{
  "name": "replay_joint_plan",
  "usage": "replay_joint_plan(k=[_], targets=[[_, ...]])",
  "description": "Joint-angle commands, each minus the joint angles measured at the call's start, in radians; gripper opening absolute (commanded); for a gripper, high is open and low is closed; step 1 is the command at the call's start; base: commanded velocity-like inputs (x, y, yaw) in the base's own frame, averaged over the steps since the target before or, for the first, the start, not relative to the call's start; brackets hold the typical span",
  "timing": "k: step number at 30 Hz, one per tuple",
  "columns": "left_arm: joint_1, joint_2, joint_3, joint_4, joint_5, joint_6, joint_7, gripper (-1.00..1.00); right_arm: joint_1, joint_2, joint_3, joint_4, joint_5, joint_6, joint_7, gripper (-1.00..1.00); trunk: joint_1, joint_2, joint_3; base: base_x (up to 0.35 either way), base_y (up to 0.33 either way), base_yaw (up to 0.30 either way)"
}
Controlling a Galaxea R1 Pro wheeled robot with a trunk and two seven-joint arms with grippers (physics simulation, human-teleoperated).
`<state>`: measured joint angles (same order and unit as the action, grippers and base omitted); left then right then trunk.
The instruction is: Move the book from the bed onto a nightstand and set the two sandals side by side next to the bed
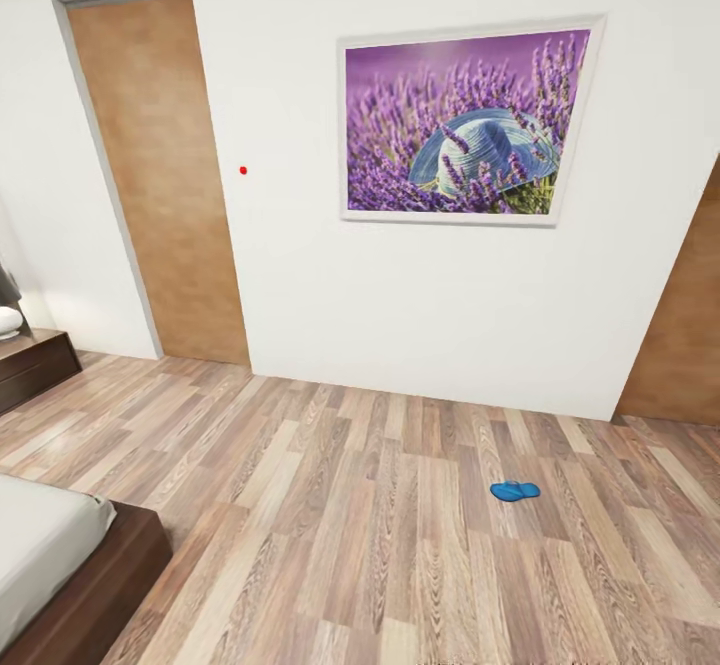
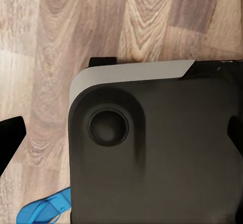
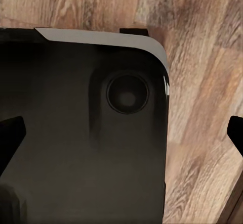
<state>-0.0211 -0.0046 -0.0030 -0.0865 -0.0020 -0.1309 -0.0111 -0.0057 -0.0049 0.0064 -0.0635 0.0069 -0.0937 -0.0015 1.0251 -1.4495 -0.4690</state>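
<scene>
Black robot base below both wrists, hiding part of blue sandal beside left fingers; finger spread unreadable; open floor.

A white bedroom wall carries a framed picture of purple lavender with a pale blue hat. A brown wooden door stands at its left. On the light-brown wood-plank floor lies one small bright blue flip-flop sandal. A pale grey mattress on a dark brown bed frame fills the lower left corner, and dark wooden furniture sits at the left edge.
</scene>
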Motion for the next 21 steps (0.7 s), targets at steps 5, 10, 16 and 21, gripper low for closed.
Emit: replay_joint_plan(k=[5,10,16,21], targets=[[0.000,0.000,0.000,0.001,-0.001,-0.009,-0.001,1.00,-0.001,-0.001,0.000,0.001,0.001,-0.003,0.000,1.00,0.000,-0.001,-0.001,0.000,-0.022,-0.258],[0.000,-0.001,0.000,0.001,-0.001,-0.010,-0.001,1.00,-0.001,0.000,0.001,0.001,0.001,-0.003,0.000,1.00,0.000,-0.001,-0.001,0.000,-0.122,-0.207],[0.000,-0.001,0.000,0.001,-0.001,-0.012,-0.001,1.00,-0.001,0.000,0.001,0.001,0.001,-0.003,0.000,1.00,0.000,-0.001,-0.001,0.000,-0.086,-0.084],[0.000,-0.001,0.000,0.001,-0.001,-0.014,-0.001,1.00,-0.001,0.000,0.001,0.001,0.001,-0.003,0.000,1.00,0.000,-0.001,-0.001,0.000,-0.029,-0.028]])
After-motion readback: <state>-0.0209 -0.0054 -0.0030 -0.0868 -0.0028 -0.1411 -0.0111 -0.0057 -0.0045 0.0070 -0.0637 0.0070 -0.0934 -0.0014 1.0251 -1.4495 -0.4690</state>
